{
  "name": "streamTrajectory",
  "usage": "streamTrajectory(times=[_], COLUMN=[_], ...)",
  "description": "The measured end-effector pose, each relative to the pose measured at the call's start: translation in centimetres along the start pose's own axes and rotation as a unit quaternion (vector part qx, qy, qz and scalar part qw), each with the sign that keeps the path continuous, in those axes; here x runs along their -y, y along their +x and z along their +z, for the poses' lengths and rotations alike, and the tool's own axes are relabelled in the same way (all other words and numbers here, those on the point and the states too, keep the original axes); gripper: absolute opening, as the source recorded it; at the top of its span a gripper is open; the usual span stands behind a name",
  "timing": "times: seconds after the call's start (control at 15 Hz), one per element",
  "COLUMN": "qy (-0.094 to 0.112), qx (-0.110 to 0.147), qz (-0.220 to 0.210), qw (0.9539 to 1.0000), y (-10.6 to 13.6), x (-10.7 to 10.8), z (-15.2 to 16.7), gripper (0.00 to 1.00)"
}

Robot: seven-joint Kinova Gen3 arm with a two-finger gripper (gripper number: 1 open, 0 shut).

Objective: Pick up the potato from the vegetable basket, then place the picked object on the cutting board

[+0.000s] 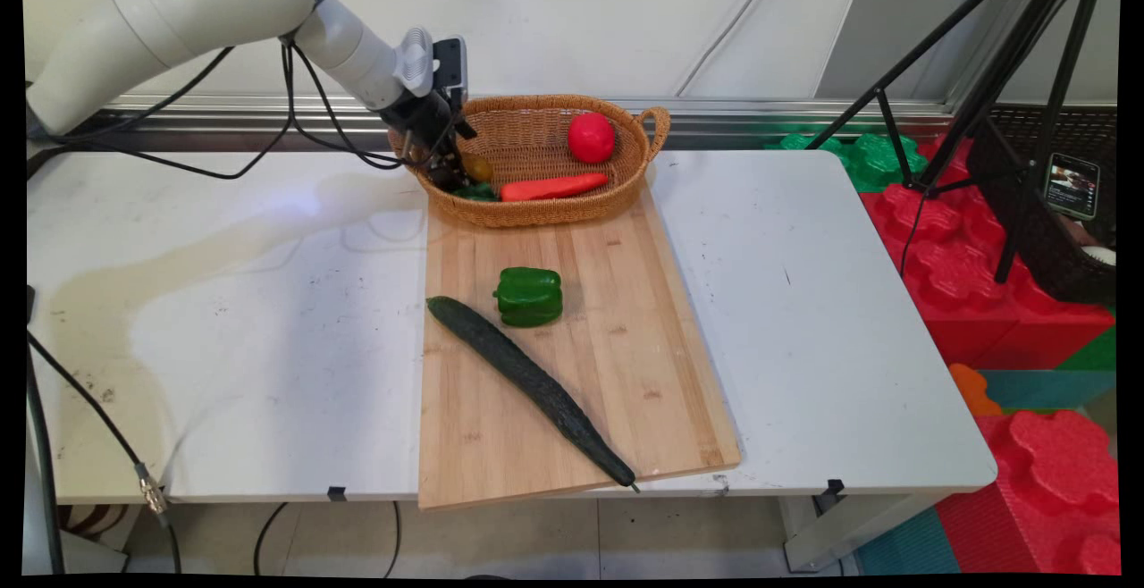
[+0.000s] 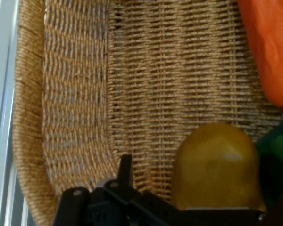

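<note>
Nearest the camera, a cucumber (image 1: 531, 389) lay slantwise on a wooden board (image 1: 626, 373) at the worktop's (image 1: 268, 347) near edge, a green pepper (image 1: 528, 296) just beside it. At the board's far end stood a wicker basket (image 1: 626, 190) holding a tomato (image 1: 591, 137) and a carrot (image 1: 552, 187). Its tool (image 1: 451, 175) reached into the basket's left end against a yellowish-brown piece (image 2: 217, 167); whether it gripped it I cannot tell.

Wall (image 1: 581, 25): I see white panels.
Table (image 1: 268, 347): white, scuffed.
Right: red foam blocks (image 1: 965, 284), black tripod (image 1: 983, 79).
</note>
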Motion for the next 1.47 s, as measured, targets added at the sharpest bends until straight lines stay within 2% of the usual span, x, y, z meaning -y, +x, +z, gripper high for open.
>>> streamTrajectory(times=[0.47,0.53,1.07,1.47], qy=[-0.004,-0.004,-0.001,0.018], qx=[0.002,0.002,-0.002,-0.015], qz=[0.009,0.010,0.002,-0.027], qw=[1.0000,0.9999,1.0000,0.9994], y=[0.5,0.6,0.5,0.1], x=[0.3,0.3,0.2,-0.1], z=[1.4,1.6,1.7,-0.3], gripper=[1.00,0.00,0.00,0.00])
